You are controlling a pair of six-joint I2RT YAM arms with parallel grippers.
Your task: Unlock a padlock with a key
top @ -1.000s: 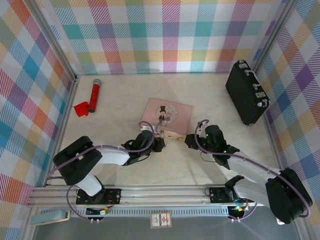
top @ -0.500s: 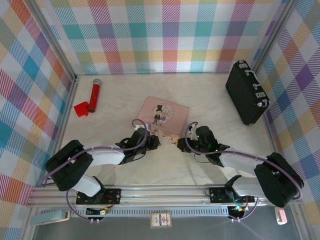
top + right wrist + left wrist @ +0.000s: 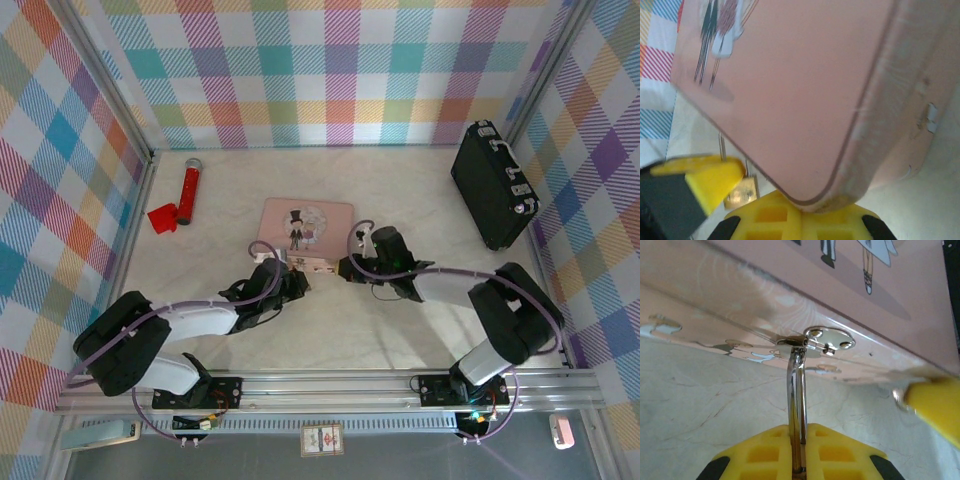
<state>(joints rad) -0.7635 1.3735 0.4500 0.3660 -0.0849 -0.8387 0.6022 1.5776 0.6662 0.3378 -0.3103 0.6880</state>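
Beige marbled tabletop [image 3: 400, 330] inside plaid walls; black case [image 3: 492, 185] at 2 o'clock, red microphone [image 3: 188, 190] with a red cloth [image 3: 163, 218] at 10 o'clock, pink tin box [image 3: 305, 222] near centre. The brass padlock [image 3: 742, 192] hangs at the tin's 6 o'clock edge, its silver shackle [image 3: 797, 385] threaded through the tin's hasp [image 3: 822, 337]. Left gripper [image 3: 298, 277] comes in from 8 o'clock and is clenched on the padlock; the left wrist view shows the shackle rising straight out from between its yellow pads. Right gripper [image 3: 345, 267] sits at 3 o'clock of the lock, just beside it, pads pressed together. A small silver loop pokes from its tip in the left wrist view, which I take to be the key [image 3: 899, 399]; its blade can't be made out. Step in hand looks like bringing the key to the keyway, not yet inserted. The keyhole isn't visible, so the left arm should probably tip the lock body so its bottom faces 3 o'clock, then hold rigid. The right arm should line the blade up with the keyway axis and push slowly without levering. The tin looks free to slide, so avoid tugging the shackle or nudging the tin's corner, which is touching or nearly touching the right pads in the right wrist view. Turn only once the key is fully seated.
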